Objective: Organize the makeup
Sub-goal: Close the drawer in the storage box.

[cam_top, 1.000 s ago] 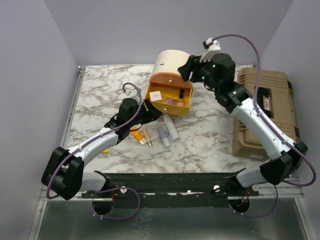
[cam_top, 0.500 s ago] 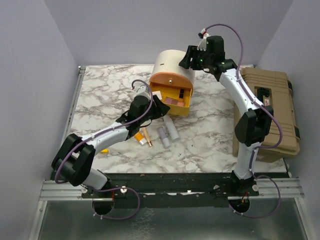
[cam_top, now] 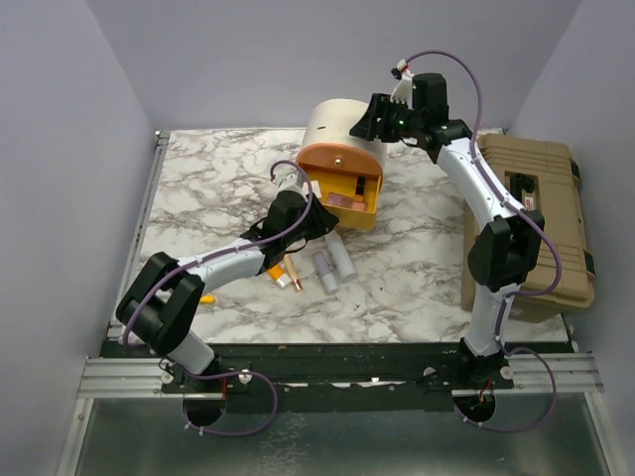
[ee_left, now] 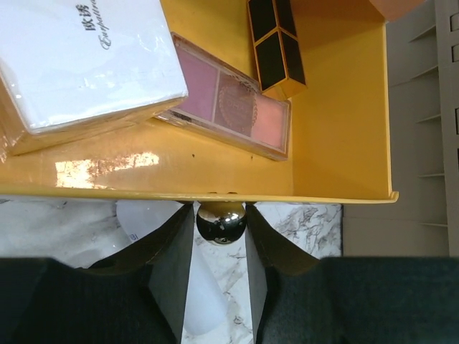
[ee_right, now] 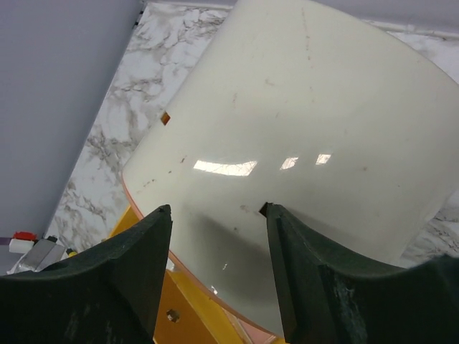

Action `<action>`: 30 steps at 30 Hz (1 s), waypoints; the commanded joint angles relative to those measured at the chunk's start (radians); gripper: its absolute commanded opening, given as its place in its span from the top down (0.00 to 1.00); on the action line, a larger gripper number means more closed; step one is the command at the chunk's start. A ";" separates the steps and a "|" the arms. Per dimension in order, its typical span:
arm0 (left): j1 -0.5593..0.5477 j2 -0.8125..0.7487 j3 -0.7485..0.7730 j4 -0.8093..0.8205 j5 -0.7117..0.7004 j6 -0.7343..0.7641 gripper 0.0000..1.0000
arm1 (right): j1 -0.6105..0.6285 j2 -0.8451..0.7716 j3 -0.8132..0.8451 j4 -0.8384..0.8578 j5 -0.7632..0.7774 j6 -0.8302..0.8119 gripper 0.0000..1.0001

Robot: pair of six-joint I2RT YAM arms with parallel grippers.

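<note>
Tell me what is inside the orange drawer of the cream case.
The orange drawer holds a white compact, a pink palette and a gold-black lipstick. The compact covers one end of the palette; the drawer's rear is hidden.

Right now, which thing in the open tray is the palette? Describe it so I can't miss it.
Find the cream cylindrical case at the back of the marble table; its orange tray stands open on the near side. In it the palette lies flat between a white box and a black-and-gold lipstick: the only thing with pink pans.
</note>
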 commanded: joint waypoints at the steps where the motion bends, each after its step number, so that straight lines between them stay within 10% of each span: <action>1: 0.000 0.043 0.084 0.022 -0.047 0.023 0.67 | -0.003 0.026 -0.025 -0.104 -0.025 -0.031 0.38; 30: 0.036 0.302 0.397 0.094 -0.075 0.171 0.75 | -0.002 0.017 -0.041 -0.183 -0.040 -0.096 0.39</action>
